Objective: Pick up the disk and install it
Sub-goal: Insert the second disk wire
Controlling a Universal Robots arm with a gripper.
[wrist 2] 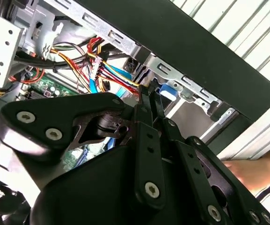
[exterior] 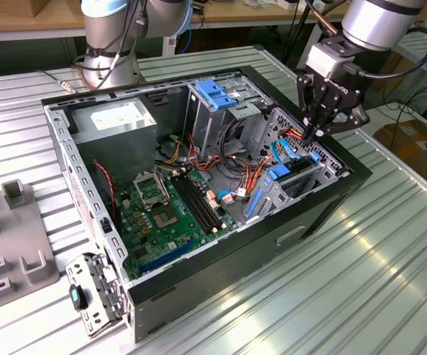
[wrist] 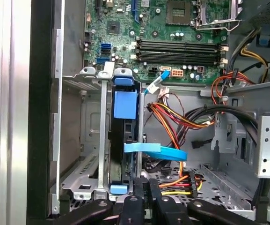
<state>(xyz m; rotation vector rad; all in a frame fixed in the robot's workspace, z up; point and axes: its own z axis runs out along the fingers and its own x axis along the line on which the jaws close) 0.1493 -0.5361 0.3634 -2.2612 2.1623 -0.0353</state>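
Two black fingers point(wrist: 146, 190) of the gripper point(exterior: 311, 134) are nearly closed, most likely on something thin, their tips down at the end of the disk point(wrist: 124, 154), which stands on edge in a slot of the metal drive cage point(wrist: 85, 154) at the front corner of the computer case point(exterior: 198, 281). In the second wrist view the same fingers point(wrist 2: 146, 105) look like flat, narrow bars bolted to angular black links. In the first wrist view the disk shows as a thin dark slab with blue plastic frame pieces at both ends and a blue tab on its upper edge; its label is not visible. A flat light-blue cable point(wrist: 158, 151) curves away from its side, and a bundle of red, yellow and orange wires point(wrist: 172, 119) loops just beside it. The cage is bare grey sheet metal, folded and punched with holes. Beyond it lies the green circuit board point(exterior: 165, 214) with its long black memory slots. The open case is black outside, lying on a ribbed aluminium table point(exterior: 361, 281). In the second wrist view, part of a person's hand point(wrist 2: 256, 171) lies beyond the case wall.
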